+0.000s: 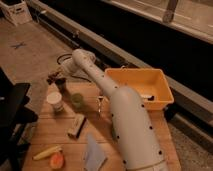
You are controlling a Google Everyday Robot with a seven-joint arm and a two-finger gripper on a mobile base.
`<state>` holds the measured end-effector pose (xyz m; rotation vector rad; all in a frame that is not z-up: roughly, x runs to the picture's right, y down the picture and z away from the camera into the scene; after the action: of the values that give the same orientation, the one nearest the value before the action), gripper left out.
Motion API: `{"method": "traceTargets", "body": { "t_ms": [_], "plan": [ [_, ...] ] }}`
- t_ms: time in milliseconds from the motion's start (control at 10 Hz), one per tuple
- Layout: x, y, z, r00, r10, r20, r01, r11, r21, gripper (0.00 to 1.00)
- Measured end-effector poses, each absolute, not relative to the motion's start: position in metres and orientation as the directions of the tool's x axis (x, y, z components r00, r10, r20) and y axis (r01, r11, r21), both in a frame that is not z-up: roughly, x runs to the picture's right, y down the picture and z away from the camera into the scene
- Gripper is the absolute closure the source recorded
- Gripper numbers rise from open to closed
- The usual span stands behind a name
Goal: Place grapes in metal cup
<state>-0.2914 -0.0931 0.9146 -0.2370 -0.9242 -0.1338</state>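
Roughly, by item:

Tool: the tool [56,76] hangs at the far left corner of the bench [60,140], at the end of the white arm [127,120] that reaches across from the right; its fingers are closed tight.
Grapes: the grapes [53,77] show as a dark lumpy bunch right at the tool's tip, apparently pinched there, though the grip itself is hard to make out.
Metal cup: the metal cup [61,84] stands at the bench's far left edge, just under and beside the bunch.
Why held so: the bunch appears to be carried above the cup's mouth, so that letting go would drop it in; I judge the placing step close but not done.
White cup: a white paper cup [55,101] stands just in front of the metal cup, near enough to be bumped on a low approach.
Green cup: a translucent green cup [77,100] sits beside the white one, a little apart.
Fork: a fork [100,106] lies near the arm.
Block: a small box-like block [76,125] lies mid-bench.
Napkin: a folded pale napkin [94,152] lies at the near edge.
Near left: a yellowish banana-like item [46,152] and an orange piece [57,160].
Tray: a yellow bin [160,82] sits at the far right, well apart from the cups.
Obstruction: the arm hides much of the bench's right side.
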Motion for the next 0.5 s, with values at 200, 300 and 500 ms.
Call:
{"method": "traceTargets", "body": {
  "t_ms": [200,300,500],
  "plan": [
    [-0.2947,-0.0893,0.9179,0.582,0.012,0.813,0.205,0.965,-0.162,1.00],
    [-0.2963,-0.0871,0.9187,0.579,0.019,0.815,0.205,0.964,-0.168,1.00],
    [-0.2952,-0.0838,0.9209,0.572,0.041,0.819,0.200,0.962,-0.188,0.98]
  ]
}}
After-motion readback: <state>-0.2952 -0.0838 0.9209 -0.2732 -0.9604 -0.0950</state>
